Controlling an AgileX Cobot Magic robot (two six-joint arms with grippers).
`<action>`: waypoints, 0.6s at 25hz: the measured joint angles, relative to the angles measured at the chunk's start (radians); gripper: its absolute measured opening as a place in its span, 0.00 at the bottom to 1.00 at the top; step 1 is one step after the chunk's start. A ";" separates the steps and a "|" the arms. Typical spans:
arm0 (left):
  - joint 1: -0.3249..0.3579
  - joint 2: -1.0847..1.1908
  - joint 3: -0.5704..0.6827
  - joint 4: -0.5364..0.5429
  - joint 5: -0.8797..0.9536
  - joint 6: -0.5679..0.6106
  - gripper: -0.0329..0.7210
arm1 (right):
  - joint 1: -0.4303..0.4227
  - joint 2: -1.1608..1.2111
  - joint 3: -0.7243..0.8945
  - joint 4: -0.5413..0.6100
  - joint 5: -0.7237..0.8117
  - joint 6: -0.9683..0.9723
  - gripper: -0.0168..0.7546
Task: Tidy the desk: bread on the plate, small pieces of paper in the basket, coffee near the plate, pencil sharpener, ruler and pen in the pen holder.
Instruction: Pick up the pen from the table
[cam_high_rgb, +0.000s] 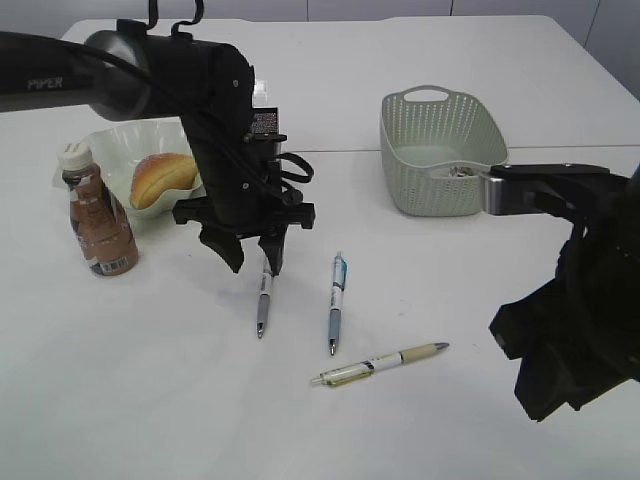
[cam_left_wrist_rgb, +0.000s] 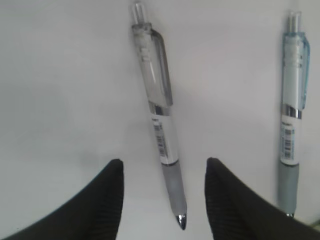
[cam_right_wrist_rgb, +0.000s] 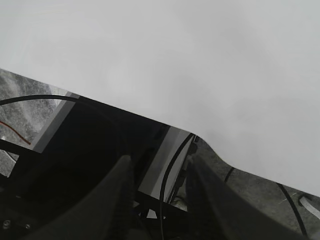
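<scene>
Your clear-barrelled pen with the grey grip (cam_left_wrist_rgb: 162, 130) lies flat on the white bench (cam_high_rgb: 150, 400), and the left claw (cam_high_rgb: 252, 258) hangs over it with jaws apart on either side of the grip – placed, I judge, to close across it. Just beside lies a blue-clipped white pen (cam_high_rgb: 335, 302), then a yellowish pen (cam_high_rgb: 380, 364). The right claw (cam_right_wrist_rgb: 157, 200) stands part open, holding nothing, off to the side. Farther back: bread roll (cam_high_rgb: 162, 178) on the pale plate (cam_high_rgb: 120, 140), coffee bottle (cam_high_rgb: 98, 215), green basket (cam_high_rgb: 440, 150) – the black mesh pen holder shows only partly, behind the left arm

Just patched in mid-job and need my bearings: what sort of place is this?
Probably a lab or office tabletop staged as a desk: a plain white table holding pens, a basket and a plate of bread.
</scene>
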 joint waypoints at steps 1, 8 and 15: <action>-0.004 0.011 -0.020 0.011 0.008 -0.018 0.55 | 0.000 0.000 0.000 0.002 0.000 -0.003 0.36; -0.030 0.096 -0.206 0.071 0.082 -0.084 0.55 | 0.000 0.000 0.000 0.002 0.000 -0.005 0.36; -0.030 0.141 -0.237 0.074 0.140 -0.122 0.55 | 0.000 0.000 0.000 0.002 0.000 -0.007 0.36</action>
